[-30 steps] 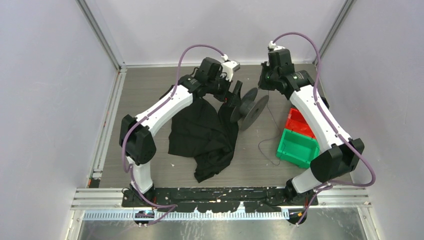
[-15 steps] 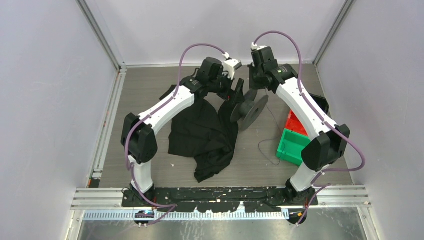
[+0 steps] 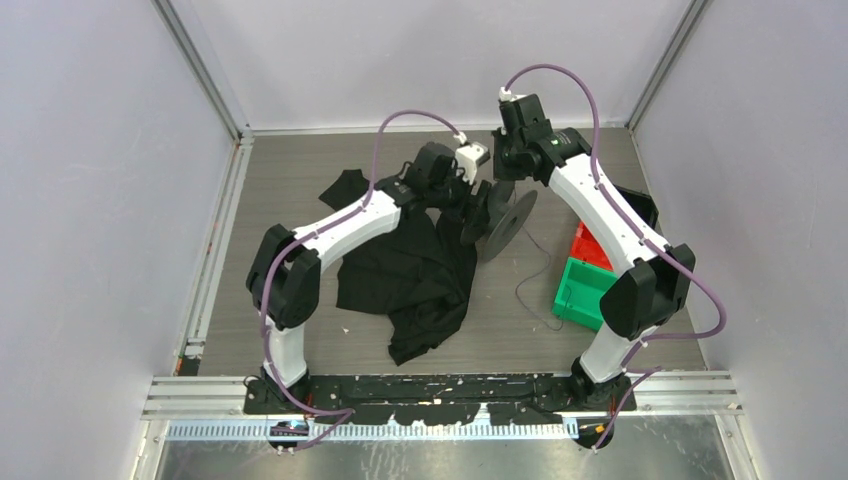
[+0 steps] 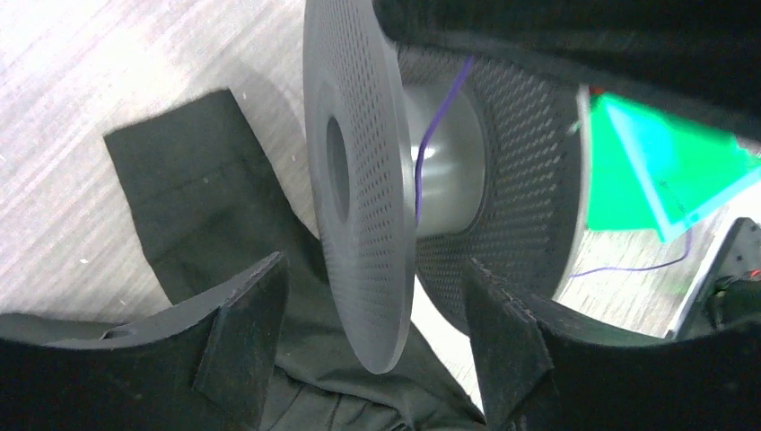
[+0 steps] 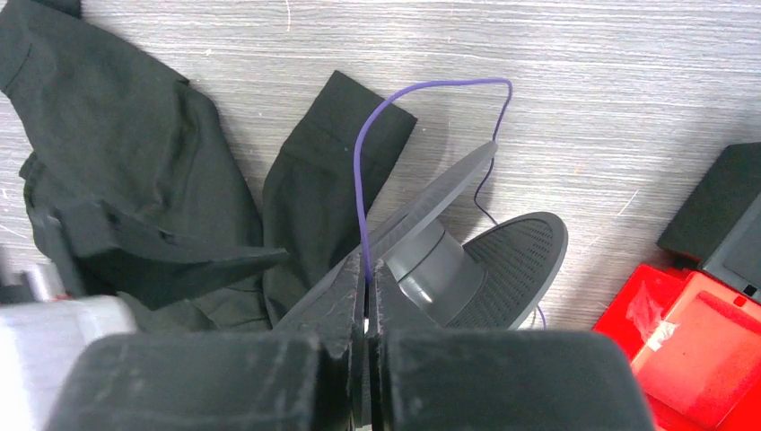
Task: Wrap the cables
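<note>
A grey spool (image 3: pixel 497 215) lies tilted on the table; it also shows in the left wrist view (image 4: pixel 359 171) and the right wrist view (image 5: pixel 489 269). The cable is a thin purple wire (image 5: pixel 359 171): it loops up from my right gripper (image 5: pixel 368 269), which is shut on it just above the spool's far flange. One strand crosses the spool's hub (image 4: pixel 429 148). The wire's loose end trails on the table (image 3: pixel 530 285). My left gripper (image 4: pixel 375 265) is open, its fingers astride the near flange's lower edge without touching it. In the top view the left gripper (image 3: pixel 478 200) and right gripper (image 3: pixel 503 172) meet at the spool.
A black cloth garment (image 3: pixel 410 265) lies left of and under the spool. A green bin (image 3: pixel 590 290) and a red bin (image 3: pixel 592 245) stand to the right, with a black block (image 3: pixel 640 205) behind them. Walls close in on three sides.
My right arm has shifted slightly left above the spool, carrying the wire. My left gripper has moved down to the spool's near flange.
</note>
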Robot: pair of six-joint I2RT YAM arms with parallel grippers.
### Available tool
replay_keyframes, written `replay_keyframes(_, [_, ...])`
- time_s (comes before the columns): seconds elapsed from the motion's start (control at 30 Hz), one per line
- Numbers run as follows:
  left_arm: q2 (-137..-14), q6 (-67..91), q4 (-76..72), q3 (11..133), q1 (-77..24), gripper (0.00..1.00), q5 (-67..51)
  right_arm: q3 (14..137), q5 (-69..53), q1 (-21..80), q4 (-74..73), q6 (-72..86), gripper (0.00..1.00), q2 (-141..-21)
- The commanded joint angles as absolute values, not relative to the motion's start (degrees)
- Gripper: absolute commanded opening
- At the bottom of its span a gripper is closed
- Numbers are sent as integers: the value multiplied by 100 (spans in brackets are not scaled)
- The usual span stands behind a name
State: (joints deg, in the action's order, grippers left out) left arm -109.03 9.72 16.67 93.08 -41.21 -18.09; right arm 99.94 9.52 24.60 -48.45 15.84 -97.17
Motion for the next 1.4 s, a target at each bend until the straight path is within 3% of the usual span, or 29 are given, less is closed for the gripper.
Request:
replay_keyframes(0.0, [-10364, 818, 473, 8682, -4201, 69, -1364, 9999, 809, 2491, -4654, 1683, 0, -9701])
replay_keyframes(0.23, [-10066, 955, -459, 7984, -4204, 65, -1315, 9792, 696, 2495, -4516, 1707, 0, -9643])
replay_keyframes(0.63, [-10013, 1184, -480, 7983, -4209, 67, -1354, 9322, 769, 2506, -4169, 1663, 0, -9478])
replay_keyframes(0.93, [-10072, 1161, -678, 7935, -4292, 59, -958, 9229, 756, 2506, -4087, 1688, 0, -9427])
replay_keyframes(1.37, [-10046, 1091, -867, 7839, -4482, 64, -639, 9100, 745, 2510, -3997, 1686, 0, -9276])
